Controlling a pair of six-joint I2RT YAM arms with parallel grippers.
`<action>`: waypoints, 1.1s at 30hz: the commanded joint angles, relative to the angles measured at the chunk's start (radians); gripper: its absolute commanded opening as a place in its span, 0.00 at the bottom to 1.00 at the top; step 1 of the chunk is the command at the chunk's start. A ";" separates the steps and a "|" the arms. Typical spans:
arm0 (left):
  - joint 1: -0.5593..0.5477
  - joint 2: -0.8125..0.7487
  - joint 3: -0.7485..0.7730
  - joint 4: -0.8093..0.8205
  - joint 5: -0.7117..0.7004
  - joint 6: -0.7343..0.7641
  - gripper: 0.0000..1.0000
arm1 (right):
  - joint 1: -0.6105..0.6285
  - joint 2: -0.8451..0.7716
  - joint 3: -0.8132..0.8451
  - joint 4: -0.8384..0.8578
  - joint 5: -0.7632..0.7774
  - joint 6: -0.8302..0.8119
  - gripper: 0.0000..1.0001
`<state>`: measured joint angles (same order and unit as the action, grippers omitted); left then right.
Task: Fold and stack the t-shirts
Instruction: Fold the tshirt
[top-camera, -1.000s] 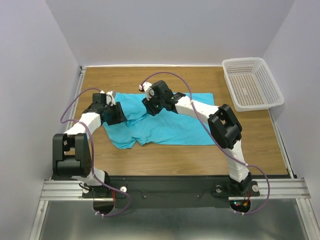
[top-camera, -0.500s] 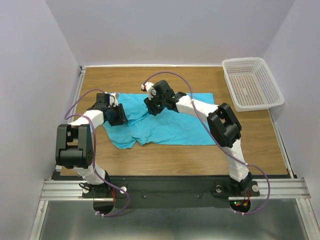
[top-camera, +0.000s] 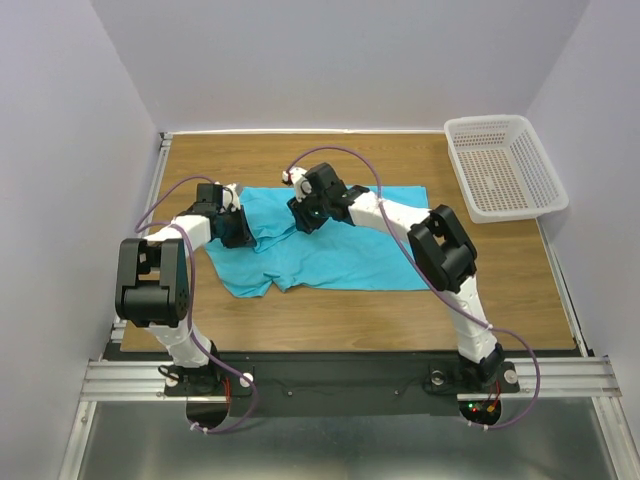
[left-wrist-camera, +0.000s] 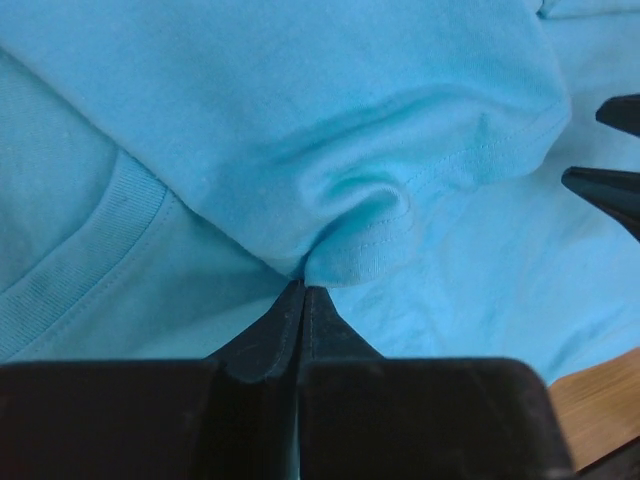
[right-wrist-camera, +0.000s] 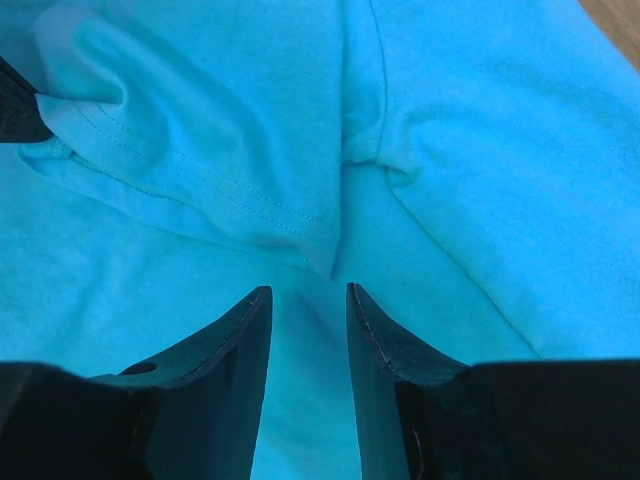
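Your turquoise t-shirt (top-camera: 335, 255) lies rumpled, mostly spread, mid-table (top-camera: 400, 310), just beyond the arm bases. A sleeve hangs toward the near-left. Your left gripper (left-wrist-camera: 303, 290) is down on the shirt's left side, jaws pressed together, pinching a small fold of hemmed edge at the tips. The ribbed collar shows to its left. Your right gripper (right-wrist-camera: 308, 290) sits over the shirt's upper middle, jaws spread, holding nothing, with a folded hem corner just ahead of the tips. White perforated basket (top-camera: 505, 165) is at the far right corner, well apart from the shirt.
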<state>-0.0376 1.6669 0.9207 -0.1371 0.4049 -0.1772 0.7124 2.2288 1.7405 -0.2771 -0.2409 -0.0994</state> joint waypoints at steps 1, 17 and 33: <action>-0.004 -0.006 0.040 0.011 0.032 0.016 0.04 | -0.013 0.008 0.062 0.021 0.000 0.020 0.41; -0.004 -0.157 -0.026 -0.025 0.045 0.001 0.00 | -0.019 0.071 0.117 0.010 -0.060 0.044 0.42; -0.005 -0.219 -0.143 -0.058 -0.020 -0.094 0.00 | -0.031 0.055 0.117 0.004 -0.044 0.044 0.42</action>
<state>-0.0380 1.4834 0.7795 -0.1795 0.4084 -0.2409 0.6922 2.3028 1.8183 -0.2848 -0.2783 -0.0628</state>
